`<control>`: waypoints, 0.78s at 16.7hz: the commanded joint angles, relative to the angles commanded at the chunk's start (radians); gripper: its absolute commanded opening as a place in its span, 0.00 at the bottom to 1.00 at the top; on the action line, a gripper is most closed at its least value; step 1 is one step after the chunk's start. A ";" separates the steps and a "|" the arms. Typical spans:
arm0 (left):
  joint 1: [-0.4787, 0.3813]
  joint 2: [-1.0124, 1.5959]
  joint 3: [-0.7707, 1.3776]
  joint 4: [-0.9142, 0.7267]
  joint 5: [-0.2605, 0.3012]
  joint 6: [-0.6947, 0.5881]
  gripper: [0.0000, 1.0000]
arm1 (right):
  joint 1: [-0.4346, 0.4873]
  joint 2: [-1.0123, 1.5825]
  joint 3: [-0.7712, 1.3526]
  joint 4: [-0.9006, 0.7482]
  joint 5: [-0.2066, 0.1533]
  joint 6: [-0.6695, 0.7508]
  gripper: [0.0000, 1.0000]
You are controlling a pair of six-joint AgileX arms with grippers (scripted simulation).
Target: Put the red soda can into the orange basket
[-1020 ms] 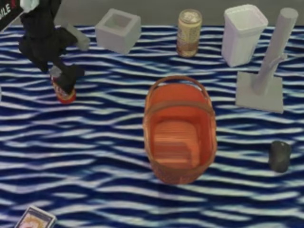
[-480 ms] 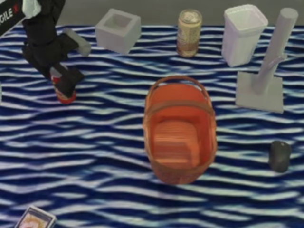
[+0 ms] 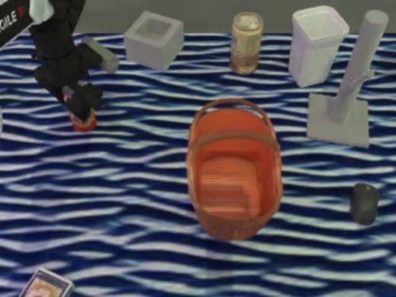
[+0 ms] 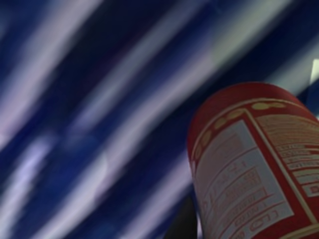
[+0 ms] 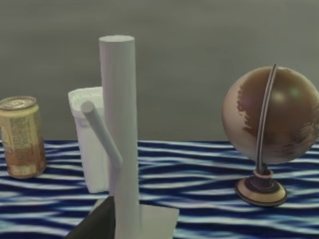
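red soda can (image 3: 83, 119): at the far left of the tabletop (image 3: 124, 185), mostly hidden from above by the arm over it; only its lower red body shows. The left wrist view has its red side with the white label panel (image 4: 249, 164) close up, tilted across the picture.
left gripper (image 3: 80, 102): right over the can, its dark fingers clamped on the can's upper part. Whether the can's base touches the cloth or hangs just above it cannot be told.
orange basket (image 3: 272, 154): near the middle of the tabletop, well apart from the can toward the right, its arched handle crossing its far half; nothing shows inside but its woven bottom.
right gripper: not seen from above; only a dark finger edge shows at the bottom left of the right wrist view.
white square container (image 3: 153, 40): at the far edge, between the left arm and the tan-gold can (image 3: 247, 42).
taller white container (image 3: 317, 43): far right, beside the white stand (image 3: 346, 99) with its upright post.
dark mouse (image 3: 364, 203): right edge, nearer than the stand.
globe (image 5: 271, 124): seen only from the right wrist, standing on the cloth.
card box (image 3: 44, 284): near-left corner, partly cut off.
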 joint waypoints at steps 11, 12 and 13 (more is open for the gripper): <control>0.002 0.000 0.000 0.000 0.000 0.002 0.00 | 0.000 0.000 0.000 0.000 0.000 0.000 1.00; 0.002 0.000 0.000 0.000 0.000 0.002 0.00 | 0.000 0.000 0.000 0.000 0.000 0.000 1.00; 0.001 -0.001 -0.006 0.007 0.005 -0.002 0.00 | 0.000 0.000 0.000 0.000 0.000 0.000 1.00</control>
